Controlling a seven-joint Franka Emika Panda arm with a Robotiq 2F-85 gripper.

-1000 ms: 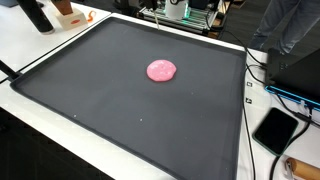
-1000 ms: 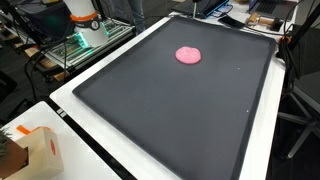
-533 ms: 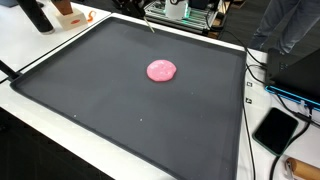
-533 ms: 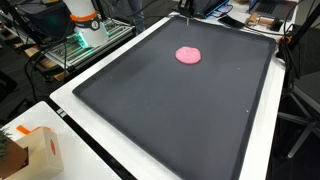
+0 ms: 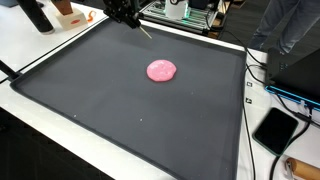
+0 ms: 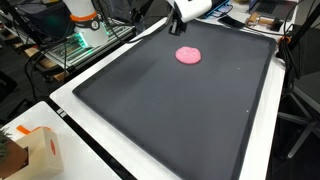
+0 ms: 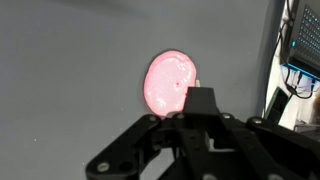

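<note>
A flat pink round disc [image 5: 161, 70] lies on a large dark mat [image 5: 90, 95], toward its far part; it shows in both exterior views [image 6: 188, 55] and in the wrist view [image 7: 168, 83]. My gripper [image 5: 128, 14] comes in at the top edge over the mat's far border [image 6: 180, 14]. In the wrist view its dark fingers [image 7: 200, 95] are together, hovering above and just beside the disc. A thin light stick [image 5: 146, 31] pokes out below the fingers, and its tip [image 7: 197, 83] shows next to the disc. It does not touch the disc.
The mat [image 6: 170, 115] lies on a white table. A black phone [image 5: 276, 129] and cables [image 5: 255, 75] sit off one side. A cardboard box [image 6: 35, 150] stands at a near corner. The robot base [image 6: 85, 20] and equipment racks are behind.
The gripper has come down into both exterior views from the top edge. First only the thin stick showed, now the fingers too. The pink disc has not moved.
</note>
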